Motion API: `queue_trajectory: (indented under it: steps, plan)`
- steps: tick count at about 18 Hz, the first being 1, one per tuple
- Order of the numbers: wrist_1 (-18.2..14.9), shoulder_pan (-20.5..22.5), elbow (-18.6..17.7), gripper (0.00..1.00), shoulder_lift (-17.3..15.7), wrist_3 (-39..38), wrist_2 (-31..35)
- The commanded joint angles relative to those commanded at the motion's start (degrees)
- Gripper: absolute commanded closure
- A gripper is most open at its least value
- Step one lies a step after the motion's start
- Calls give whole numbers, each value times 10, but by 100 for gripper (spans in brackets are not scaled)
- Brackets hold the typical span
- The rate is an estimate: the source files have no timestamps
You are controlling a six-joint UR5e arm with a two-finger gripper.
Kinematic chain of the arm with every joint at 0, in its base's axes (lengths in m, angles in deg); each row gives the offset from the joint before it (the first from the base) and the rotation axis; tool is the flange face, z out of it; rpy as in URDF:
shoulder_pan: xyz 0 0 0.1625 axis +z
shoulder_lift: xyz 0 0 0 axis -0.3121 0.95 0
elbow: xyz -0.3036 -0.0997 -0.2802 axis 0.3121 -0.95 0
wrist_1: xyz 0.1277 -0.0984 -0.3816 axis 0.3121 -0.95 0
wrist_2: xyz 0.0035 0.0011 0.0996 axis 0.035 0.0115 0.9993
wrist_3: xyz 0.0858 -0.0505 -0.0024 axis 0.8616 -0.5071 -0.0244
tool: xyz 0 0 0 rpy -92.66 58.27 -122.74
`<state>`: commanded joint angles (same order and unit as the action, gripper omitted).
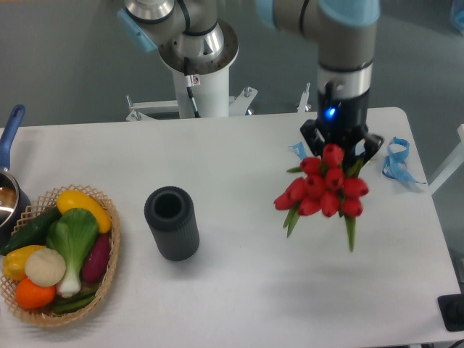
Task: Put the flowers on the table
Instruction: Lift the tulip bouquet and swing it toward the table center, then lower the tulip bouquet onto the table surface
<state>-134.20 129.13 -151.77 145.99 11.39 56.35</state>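
Note:
The flowers (325, 187), a bunch of red tulips with green leaves, hang in the air over the right part of the white table (239, 290). The red heads face the camera and hide the stems. My gripper (341, 148) points down right behind the bunch and is shut on the flowers, its fingers mostly hidden by the tulip heads. The bunch is held above the tabletop, not lying on it.
A dark ribbed cylinder vase (172, 222) stands upright left of centre. A wicker basket (109, 272) of vegetables sits at the front left. A pot with a blue handle (9, 138) is at the left edge. Blue ribbon (396, 161) lies at the right.

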Motion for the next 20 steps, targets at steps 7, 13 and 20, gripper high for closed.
queue_trajectory:
  steps: [7, 13, 20]
  plan:
    - [4, -61, 15, 67, 112, -8, 104]
    - [4, -70, 41, 67, 191, -12, 103]
    - [23, -72, 69, 11, 214, -19, 98]
